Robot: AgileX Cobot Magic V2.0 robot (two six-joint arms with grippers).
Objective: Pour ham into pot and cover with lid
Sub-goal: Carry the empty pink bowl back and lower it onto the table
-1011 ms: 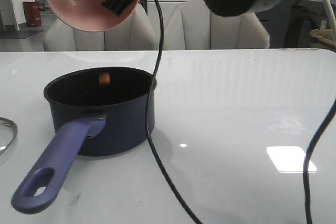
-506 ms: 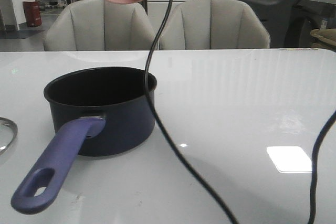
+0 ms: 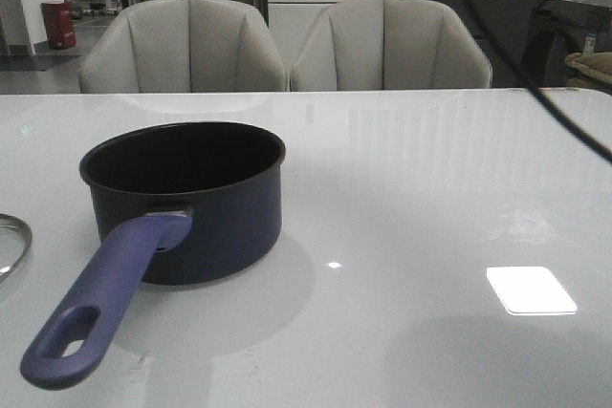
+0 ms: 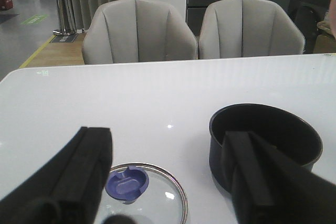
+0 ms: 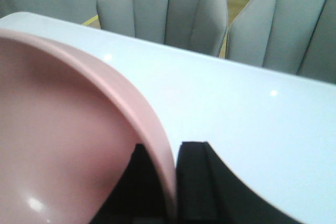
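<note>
Right gripper [image 5: 167, 182] is pinching the rim of the empty-looking pink bowl [image 5: 63, 145], raised high above the table. Ham not visible; pot [image 3: 186, 200] interior too dark to tell. Lid [image 4: 143, 192] is lying beside the pot, uncovered; left gripper [image 4: 168, 182] is hanging wide open, empty, over it. Covering is left.

The left gripper [image 4: 168, 182] hangs over the white table [image 4: 157, 93] with its dark fingers [image 4: 84, 171] spread wide. Between them, at six o'clock, the lid [image 4: 137, 192] lies flat, blue knob [image 4: 127, 183] up. The pot [image 4: 265, 137] stands at four o'clock, beside the lid. Two grey chairs [image 4: 139, 30] sit at twelve.
</note>
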